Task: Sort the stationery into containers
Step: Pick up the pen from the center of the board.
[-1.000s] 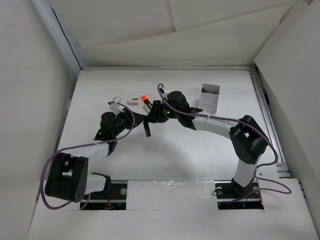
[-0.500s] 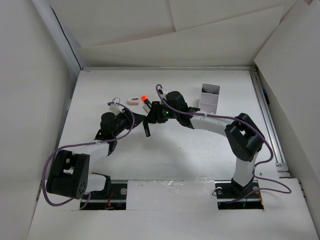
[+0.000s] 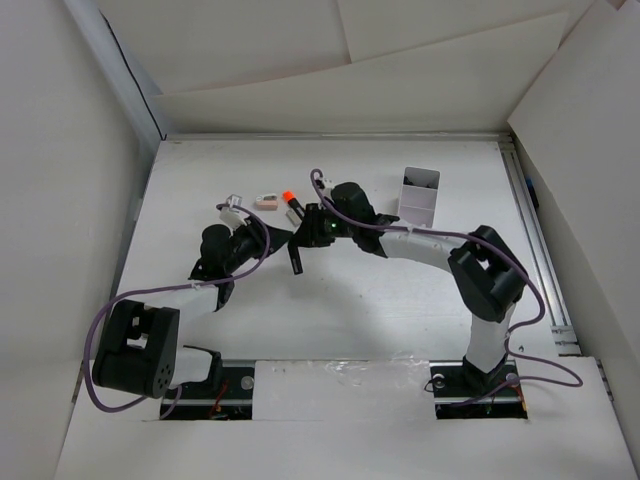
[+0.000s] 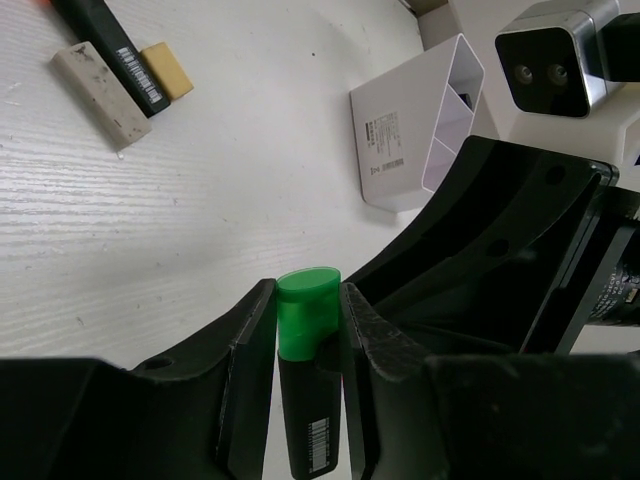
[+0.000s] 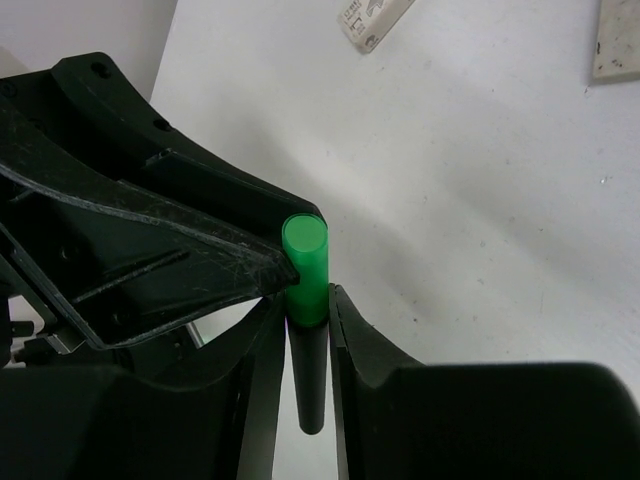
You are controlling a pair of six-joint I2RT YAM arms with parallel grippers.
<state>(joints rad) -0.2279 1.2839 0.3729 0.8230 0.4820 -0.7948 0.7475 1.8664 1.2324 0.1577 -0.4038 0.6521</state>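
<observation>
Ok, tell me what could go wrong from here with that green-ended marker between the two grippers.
1. The left gripper and right gripper both pinch the green-ended marker; if one pulls before the other releases, it may twist loose and fall to the table.
2. The two grippers sit almost against each other, so a small move might knock them together.

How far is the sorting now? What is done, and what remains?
Done: nothing that I can see; the box looks empty where its inside shows.
In hand: the left gripper holds a green marker, and the right gripper closes on it too, like a handover.
Left: the orange marker and erasers lie on the table.
</observation>
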